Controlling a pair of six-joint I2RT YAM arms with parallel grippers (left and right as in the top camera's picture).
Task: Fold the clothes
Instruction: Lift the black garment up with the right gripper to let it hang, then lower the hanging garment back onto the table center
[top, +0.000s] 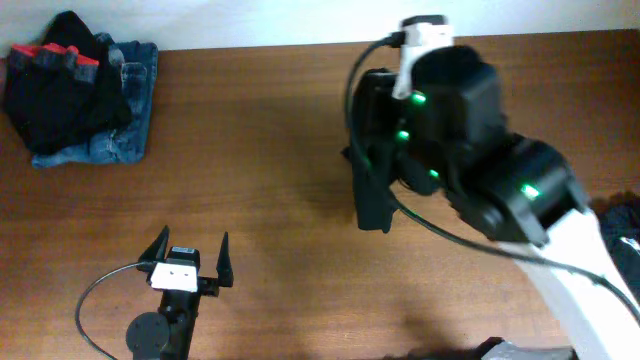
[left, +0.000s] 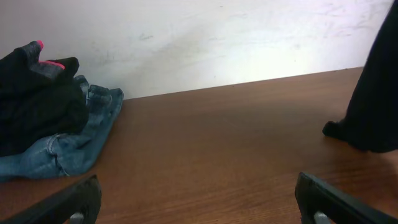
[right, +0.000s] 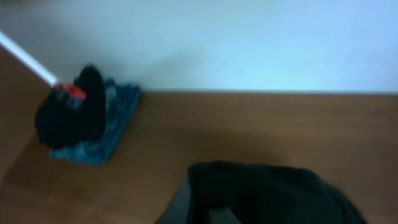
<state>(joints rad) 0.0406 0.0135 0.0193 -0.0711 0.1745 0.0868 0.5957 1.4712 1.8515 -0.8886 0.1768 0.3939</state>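
The top (top: 373, 195) hangs limp and light from your right gripper (right: 208, 210), which pinches it, low end touching the table (top: 280, 200); take it by an edge. Left gripper (top: 190, 262) is spread, empty, well apart from the pile (top: 80, 90)

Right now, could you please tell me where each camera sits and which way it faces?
Overhead: above the table, looking straight down; it shows the open left end effector, the right arm and the hanging black top.
Left wrist: low over the table, facing the wall; its own fingers frame the bottom corners.
Right wrist: raised, facing the wall; the black top fills the foreground, partly hiding the robot's own parts.
Shared: all three see the pile of clothes by the wall.
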